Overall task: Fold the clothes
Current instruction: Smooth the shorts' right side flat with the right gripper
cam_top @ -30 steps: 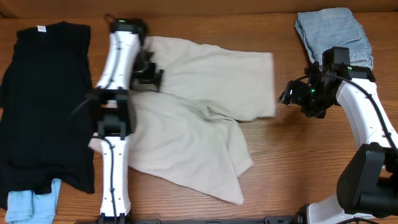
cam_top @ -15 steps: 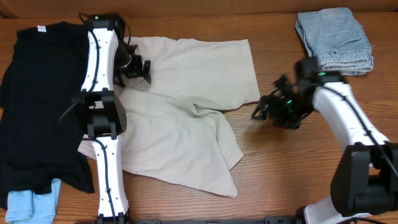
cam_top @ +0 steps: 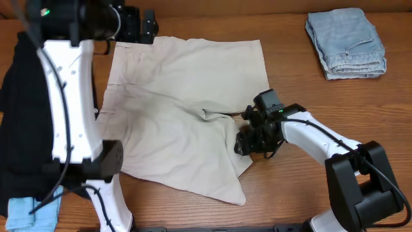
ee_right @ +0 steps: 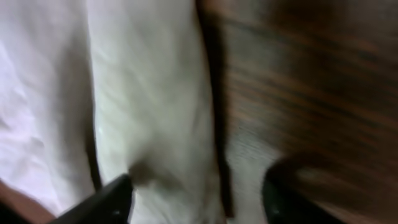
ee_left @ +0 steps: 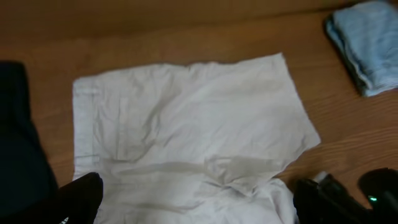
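Observation:
The beige shorts (cam_top: 187, 90) lie spread on the wooden table, waistband to the left and two legs to the right, the near leg rumpled. They also show in the left wrist view (ee_left: 186, 124) and the right wrist view (ee_right: 149, 93). My left gripper (cam_top: 143, 24) is open and empty, raised high above the shorts' far left corner; its fingers (ee_left: 199, 190) frame the cloth from above. My right gripper (cam_top: 248, 143) is low at the near leg's right edge. Its open fingers (ee_right: 199, 193) straddle that edge, blurred.
A large black T-shirt (cam_top: 19, 129) lies along the left side, with a light-blue cloth (cam_top: 29, 212) at the front left. Folded light-blue denim (cam_top: 347, 42) sits at the back right and shows in the left wrist view (ee_left: 367, 43). Bare wood (cam_top: 309, 90) lies right of the shorts.
My left gripper has risen from the waistband area to high above the far left corner. My right gripper has moved left and nearer, down to the near leg's edge. The shorts shifted left.

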